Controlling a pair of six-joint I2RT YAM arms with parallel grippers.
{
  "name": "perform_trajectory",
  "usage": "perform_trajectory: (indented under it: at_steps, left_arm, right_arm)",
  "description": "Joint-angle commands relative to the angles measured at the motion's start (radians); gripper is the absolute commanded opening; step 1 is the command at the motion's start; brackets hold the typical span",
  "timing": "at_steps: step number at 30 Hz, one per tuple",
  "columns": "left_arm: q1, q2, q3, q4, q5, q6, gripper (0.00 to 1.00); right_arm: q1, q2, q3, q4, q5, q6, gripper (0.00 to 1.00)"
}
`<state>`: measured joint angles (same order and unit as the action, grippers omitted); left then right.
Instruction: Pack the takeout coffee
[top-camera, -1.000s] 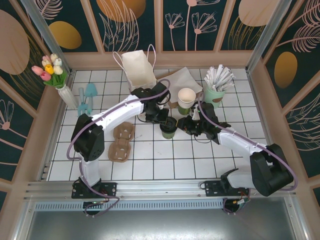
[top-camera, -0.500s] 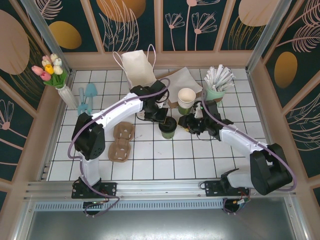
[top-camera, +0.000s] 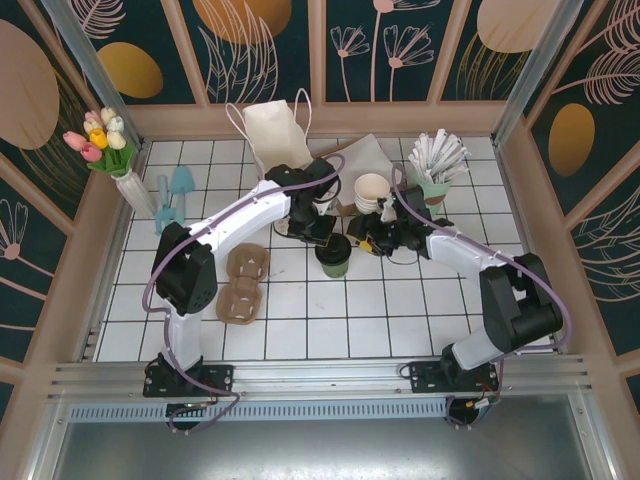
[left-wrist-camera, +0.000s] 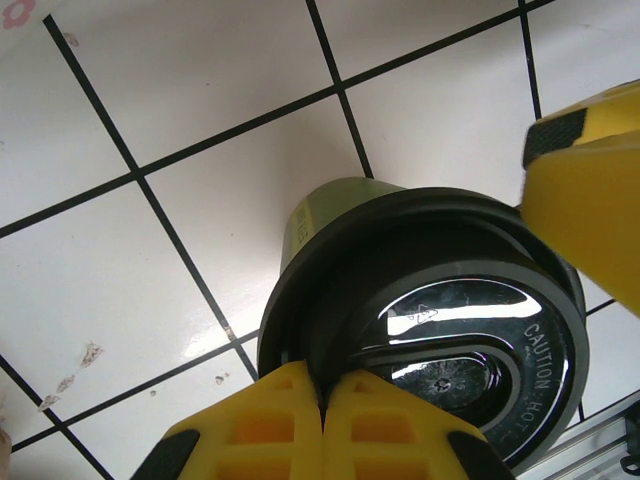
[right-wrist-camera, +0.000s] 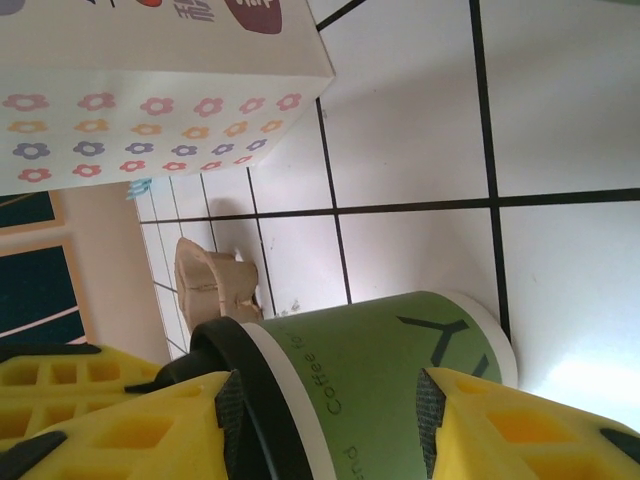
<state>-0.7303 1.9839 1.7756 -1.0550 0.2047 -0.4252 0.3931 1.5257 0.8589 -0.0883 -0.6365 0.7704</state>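
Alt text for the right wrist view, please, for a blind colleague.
A green takeout coffee cup with a black lid sits between the right pincer's yellow fingers; contact is unclear. Behind it: white tiled table, flower-printed bag, cardboard cup carrier.

We see the takeout coffee (right-wrist-camera: 370, 370), a green cup with a black lid, between the yellow fingers (right-wrist-camera: 110, 425) of the right claw (right-wrist-camera: 325, 400). Beyond the cup are the white tiled surface (right-wrist-camera: 400, 150), a brown pulp tray (right-wrist-camera: 212, 278) and a flower-printed white object (right-wrist-camera: 150, 90).
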Motion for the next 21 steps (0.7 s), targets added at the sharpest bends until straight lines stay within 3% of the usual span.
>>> perform_trajectory:
  at_steps: [1,7,17,21]
  left_arm:
    - [-0.021,0.045,0.03,-0.052,-0.009,0.022,0.0]
    - [-0.027,0.057,0.036,-0.051,-0.01,0.01,0.0]
    - [-0.027,0.055,-0.079,0.005,-0.012,-0.037,0.0]
    - [-0.027,0.055,-0.075,0.005,-0.022,-0.04,0.0]
  right_arm:
    - [0.009,0.028,0.029,-0.024,-0.046,-0.007,0.52]
    - [0.013,0.053,0.017,-0.08,-0.04,-0.037,0.52]
    - [0.051,0.062,-0.18,-0.081,0.044,-0.041,0.45]
    - [0.062,0.053,-0.154,-0.093,0.07,-0.053,0.45]
